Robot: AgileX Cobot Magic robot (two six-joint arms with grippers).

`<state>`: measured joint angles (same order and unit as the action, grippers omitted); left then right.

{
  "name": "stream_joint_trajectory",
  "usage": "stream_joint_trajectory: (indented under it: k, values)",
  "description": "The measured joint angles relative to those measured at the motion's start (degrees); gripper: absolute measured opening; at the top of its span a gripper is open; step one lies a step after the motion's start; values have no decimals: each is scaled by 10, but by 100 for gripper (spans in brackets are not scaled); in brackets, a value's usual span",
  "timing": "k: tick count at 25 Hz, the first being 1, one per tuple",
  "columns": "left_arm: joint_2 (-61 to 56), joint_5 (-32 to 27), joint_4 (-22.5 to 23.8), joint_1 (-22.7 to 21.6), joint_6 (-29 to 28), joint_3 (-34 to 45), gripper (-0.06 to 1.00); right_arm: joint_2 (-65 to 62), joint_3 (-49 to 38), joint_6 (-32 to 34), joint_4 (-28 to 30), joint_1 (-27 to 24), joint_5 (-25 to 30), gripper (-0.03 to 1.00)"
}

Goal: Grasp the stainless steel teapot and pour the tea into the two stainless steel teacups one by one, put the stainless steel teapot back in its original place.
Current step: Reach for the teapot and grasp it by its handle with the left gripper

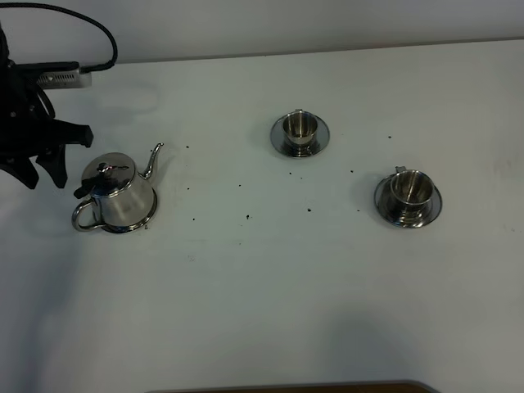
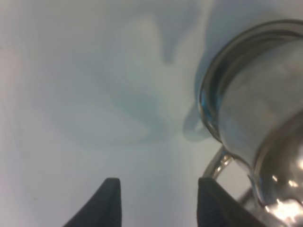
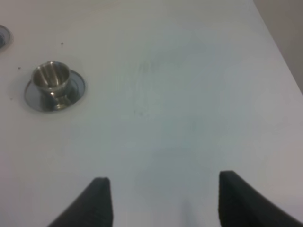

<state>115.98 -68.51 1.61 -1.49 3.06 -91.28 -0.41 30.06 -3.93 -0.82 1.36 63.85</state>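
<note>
While the white desk (image 1: 270,311) fills almost the whole high view, the black left arm (image 1: 23,106) reaches in over its far left corner. The left fingers (image 1: 56,168) point down just beside the teapot (image 1: 119,192), on the side facing the desk's left edge. They stand well apart with nothing between them. The left wrist view shows the same spread fingers (image 2: 111,208) over bare desk, and the teapot (image 2: 255,123) bulges in close beside one of them. Its loop handle (image 2: 215,165) is just next to that finger; whether they touch I cannot tell.

The teapot stands upright near the desk's left edge, about halfway between the far and near edges. Its lid is on, its thin spout (image 1: 154,157) curves up toward the far right, and its handle (image 1: 82,217) faces the near left. It sits on its own flared base, whose rim shows around the bottom.

The right fingers (image 3: 97,205) appear only in the right wrist view, spread wide over bare desk and holding nothing.

Two cups stand upright, each on its own saucer and well apart from the teapot. One cup (image 1: 300,125) sits on a saucer (image 1: 321,137) toward the far middle of the desk. The other cup (image 1: 410,188) sits on a saucer (image 1: 432,205) closer to the right edge. The right wrist view catches one cup (image 3: 51,76) on its saucer (image 3: 76,90).

Dark specks (image 1: 248,217) lie scattered on the desk between the teapot and the cups.
</note>
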Motion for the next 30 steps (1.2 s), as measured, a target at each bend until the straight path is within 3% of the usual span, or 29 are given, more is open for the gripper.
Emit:
stream_joint_trajectory:
  k: [8,11,15,22,30]
  values:
    - [-63,0,-64,2,153,0,43,0,0,-1,0,0,0,49]
    - [-64,0,-103,13,214,2,43,0,0,-1,0,0,0,49]
    - [-64,0,-116,42,289,18,43,0,0,-1,0,0,0,49]
    - [-64,0,-111,57,313,61,48,0,0,0,0,0,0,49]
    - [-64,0,-54,56,313,91,51,0,0,-1,0,0,0,49]
